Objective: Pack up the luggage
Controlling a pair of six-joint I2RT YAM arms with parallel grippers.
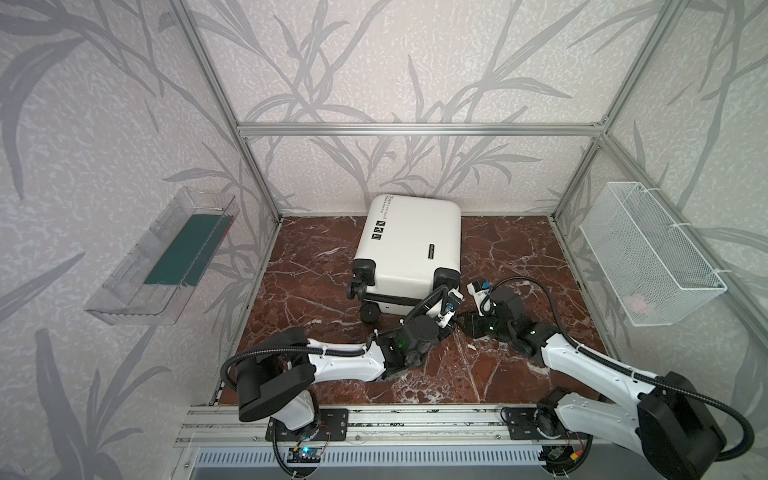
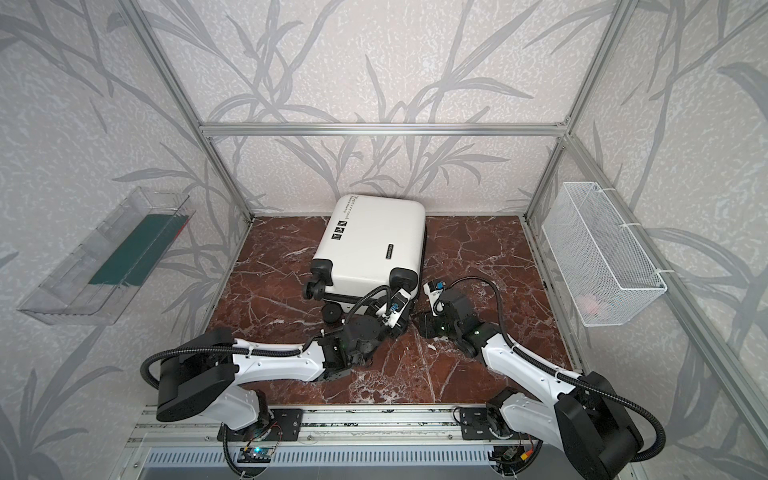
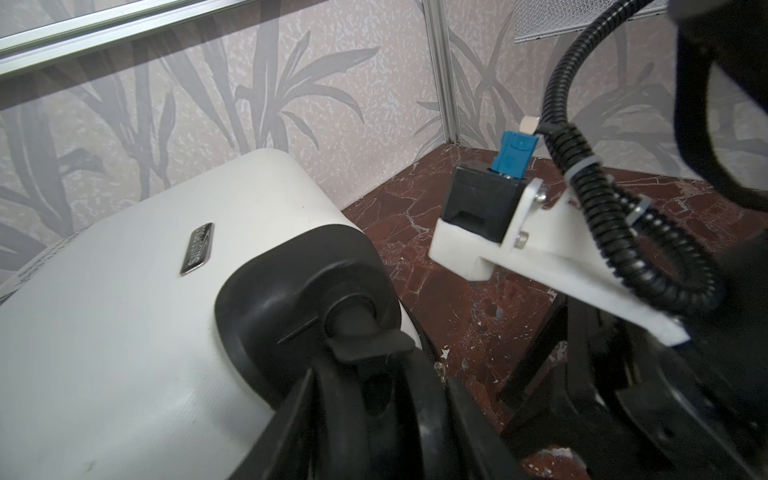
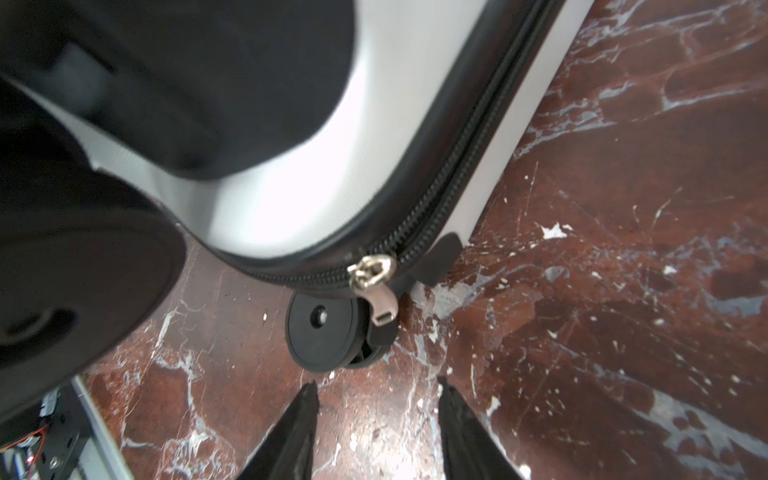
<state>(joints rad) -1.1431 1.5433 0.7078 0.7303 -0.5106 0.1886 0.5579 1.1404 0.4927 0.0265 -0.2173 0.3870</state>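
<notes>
The luggage (image 1: 409,245) (image 2: 374,245) is a white hard-shell suitcase lying flat and zipped shut on the marble floor, wheels toward the front. My left gripper (image 3: 380,374) has a finger on each side of the near right upper wheel (image 3: 353,324) and is shut on it. My right gripper (image 4: 376,381) hovers low over the floor beside that same corner, open, with only marble between its fingers. Just ahead of it are the lower wheel (image 4: 322,332) and the silver zipper pull (image 4: 374,286) hanging from the black zipper band. In both top views the two wrists nearly meet at this corner.
A clear plastic tray (image 1: 166,257) holding something dark green hangs on the left wall. A white wire mesh basket (image 1: 648,249) with a pinkish item inside hangs on the right wall. Aluminium frame posts edge the floor. The right arm's camera mount (image 3: 490,208) is close to my left gripper.
</notes>
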